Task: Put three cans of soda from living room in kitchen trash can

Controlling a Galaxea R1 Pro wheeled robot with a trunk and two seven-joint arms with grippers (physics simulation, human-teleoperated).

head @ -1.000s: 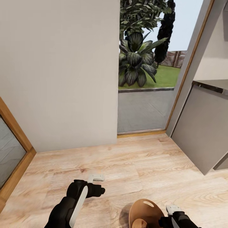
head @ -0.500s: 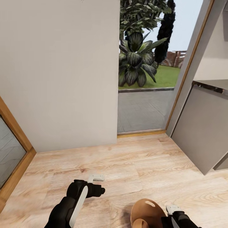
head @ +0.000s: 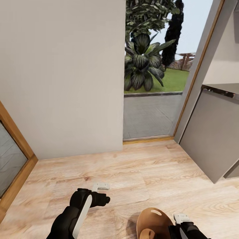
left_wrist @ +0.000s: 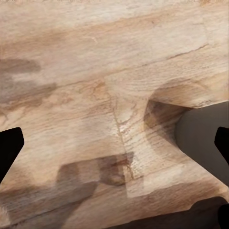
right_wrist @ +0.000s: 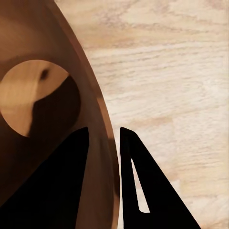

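Observation:
The tash can [head: 151, 221], coppery-brown inside with an oval handle hole, hangs low at the bottom of the head view. My right gripper [head: 181, 219] is shut on its rim. In the right wrist view the tash can's wall [right_wrist: 43, 62] passes between the two dark fingers of the right gripper [right_wrist: 104, 132], one inside and one outside. My left gripper [head: 101, 187] is open over the wood floor, nothing between its fingers; in its wrist view the left gripper [left_wrist: 114, 143] shows only fingertips at the picture's edges. The cans of soda are hidden.
A white wall [head: 66, 83] stands straight ahead. Beside it a doorway [head: 149, 113] opens onto a paved yard and plants. A grey cabinet [head: 212, 136] juts in at the right, and a wood-framed glass door [head: 13, 156] at the left. Light plank floor [head: 139, 172] lies between.
The garden behind the doorway has stayed in place, so the camera has not moved. The tash can and both grippers sit almost where they were in the view.

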